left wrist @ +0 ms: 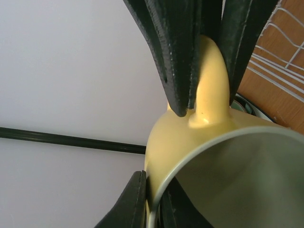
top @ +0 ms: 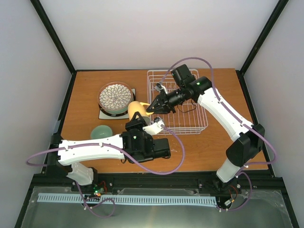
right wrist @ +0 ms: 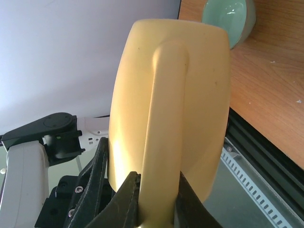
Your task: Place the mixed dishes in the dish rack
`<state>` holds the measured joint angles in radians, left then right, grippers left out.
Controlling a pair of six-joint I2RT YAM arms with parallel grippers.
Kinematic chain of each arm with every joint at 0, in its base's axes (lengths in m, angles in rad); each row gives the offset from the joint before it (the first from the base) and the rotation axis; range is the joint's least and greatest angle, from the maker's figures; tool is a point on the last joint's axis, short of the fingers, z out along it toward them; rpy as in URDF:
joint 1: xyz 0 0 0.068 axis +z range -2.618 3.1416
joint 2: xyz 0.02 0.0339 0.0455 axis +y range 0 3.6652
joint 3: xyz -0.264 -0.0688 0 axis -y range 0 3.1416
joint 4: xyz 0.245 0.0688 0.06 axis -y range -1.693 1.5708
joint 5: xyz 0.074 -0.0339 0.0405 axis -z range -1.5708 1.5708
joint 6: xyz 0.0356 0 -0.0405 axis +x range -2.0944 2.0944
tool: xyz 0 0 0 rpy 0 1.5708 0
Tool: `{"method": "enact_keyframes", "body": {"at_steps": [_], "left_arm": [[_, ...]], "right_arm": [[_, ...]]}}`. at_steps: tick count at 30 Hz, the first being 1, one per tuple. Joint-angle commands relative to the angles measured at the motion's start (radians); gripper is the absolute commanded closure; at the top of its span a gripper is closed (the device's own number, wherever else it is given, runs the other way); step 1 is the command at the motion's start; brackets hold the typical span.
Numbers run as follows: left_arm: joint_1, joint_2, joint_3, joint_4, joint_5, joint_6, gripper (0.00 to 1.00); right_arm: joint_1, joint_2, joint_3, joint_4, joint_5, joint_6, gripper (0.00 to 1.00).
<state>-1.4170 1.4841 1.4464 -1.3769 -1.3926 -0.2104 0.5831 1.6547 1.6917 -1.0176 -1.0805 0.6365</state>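
Well, glossy yellow mug (right wrist: pixel 166 95), greyish inside.

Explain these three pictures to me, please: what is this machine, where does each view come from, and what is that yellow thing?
The machine is a left arm and a right arm, bolted at the near edge of a wooden table. The wide picture looks down from above and behind them; the two close-ups come from a small camera on each wrist. Each arm ends in a two-finger tool. Both are closed on the yellow mug: the left tool pinches its rim, the right tool its handle. On the table lie a mint-green bowl, a petal-patterned plate stacked on other dishes, and the white wire dish rack, where the dishes should go.
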Motion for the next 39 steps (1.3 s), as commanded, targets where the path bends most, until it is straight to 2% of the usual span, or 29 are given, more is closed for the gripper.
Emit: {"method": "enact_keyframes", "body": {"at_steps": [1, 4, 7, 16, 17, 18, 19, 24, 27, 30, 32, 35, 36, 37, 38, 39], "left_arm": [[-0.005, -0.027, 0.019, 0.061, -0.059, -0.032, 0.99], [-0.005, -0.037, 0.014, 0.060, -0.059, -0.046, 0.98], [-0.005, -0.051, 0.008, 0.061, -0.060, -0.059, 0.81], [-0.005, -0.099, -0.038, 0.060, -0.060, -0.098, 0.49], [-0.005, -0.105, -0.043, 0.060, -0.060, -0.105, 0.34], [-0.005, -0.112, -0.047, 0.060, -0.060, -0.110, 0.14], [-0.005, -0.120, -0.053, 0.061, -0.060, -0.117, 0.02], [-0.005, -0.168, -0.067, 0.062, -0.060, -0.170, 0.00], [-0.005, -0.198, -0.027, 0.062, -0.060, -0.224, 0.00], [-0.005, -0.251, 0.038, 0.062, -0.059, -0.327, 0.00], [-0.005, -0.312, 0.059, 0.062, -0.051, -0.434, 0.00], [-0.005, -0.445, 0.051, 0.062, -0.007, -0.595, 0.00], [-0.006, -0.495, 0.036, 0.081, 0.014, -0.608, 0.00], [-0.005, -0.553, 0.000, 0.140, 0.027, -0.583, 0.00], [-0.005, -0.612, -0.058, 0.258, 0.046, -0.483, 0.00], [-0.005, -0.686, -0.133, 0.476, 0.090, -0.290, 0.00]], "right_arm": [[0.027, -0.008, 0.019, 0.023, -0.017, -0.093, 0.97], [0.027, -0.013, 0.028, 0.029, -0.006, -0.089, 0.97], [0.021, -0.006, 0.041, 0.015, 0.015, -0.098, 0.97], [-0.031, -0.004, 0.058, 0.061, 0.052, -0.065, 0.97], [-0.042, -0.004, 0.060, 0.065, 0.060, -0.064, 0.97], [-0.054, -0.003, 0.058, 0.073, 0.061, -0.059, 0.97], [-0.064, -0.003, 0.052, 0.092, 0.059, -0.052, 0.97], [-0.105, 0.004, 0.035, 0.155, 0.060, -0.028, 0.97], [-0.142, -0.002, 0.024, 0.221, 0.057, -0.015, 0.97], [-0.191, -0.020, 0.037, 0.242, 0.096, -0.064, 0.97], [-0.225, -0.061, -0.001, 0.316, 0.118, -0.078, 0.97], [-0.241, -0.151, -0.041, 0.347, 0.340, -0.185, 0.97], [-0.241, -0.186, -0.063, 0.364, 0.412, -0.219, 0.97], [-0.242, -0.215, -0.088, 0.380, 0.485, -0.254, 0.97], [-0.241, -0.244, -0.110, 0.397, 0.552, -0.281, 0.97], [-0.241, -0.275, -0.149, 0.431, 0.602, -0.309, 0.97]]}}
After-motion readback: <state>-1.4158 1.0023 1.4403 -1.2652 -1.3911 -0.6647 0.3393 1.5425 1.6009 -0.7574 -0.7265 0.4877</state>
